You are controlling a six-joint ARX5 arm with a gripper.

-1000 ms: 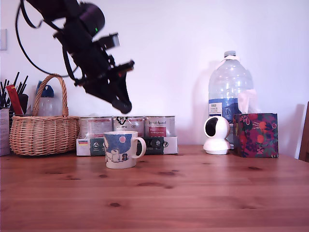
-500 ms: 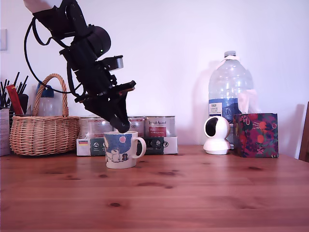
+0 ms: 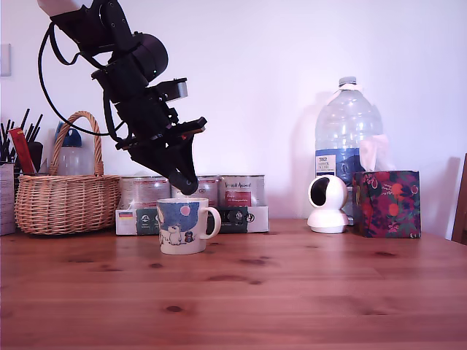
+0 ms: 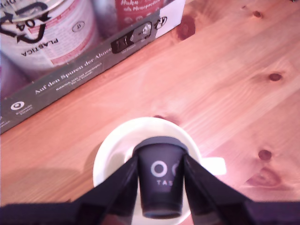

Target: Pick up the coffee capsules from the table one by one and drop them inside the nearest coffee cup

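In the wrist view my gripper (image 4: 159,185) is shut on a dark coffee capsule (image 4: 159,176) with white print, rimmed end facing away from the camera. The capsule hangs right over the open mouth of the white coffee cup (image 4: 105,152). In the exterior view the cup (image 3: 181,226), with its blue night scene, stands on the reddish wooden table (image 3: 292,292). The gripper (image 3: 188,186) points down just above its rim. The capsule cannot be made out in the exterior view, and no other capsule shows on the table.
Silver tins (image 3: 241,191) in a labelled cardboard tray (image 4: 70,79) stand close behind the cup. A wicker basket (image 3: 66,197) is at the exterior view's left. A water bottle (image 3: 346,138), a white camera (image 3: 327,204) and a floral box (image 3: 387,204) stand at its right.
The arm has come down a little, so the gripper now hovers just above the cup's rim. The cup has not moved.
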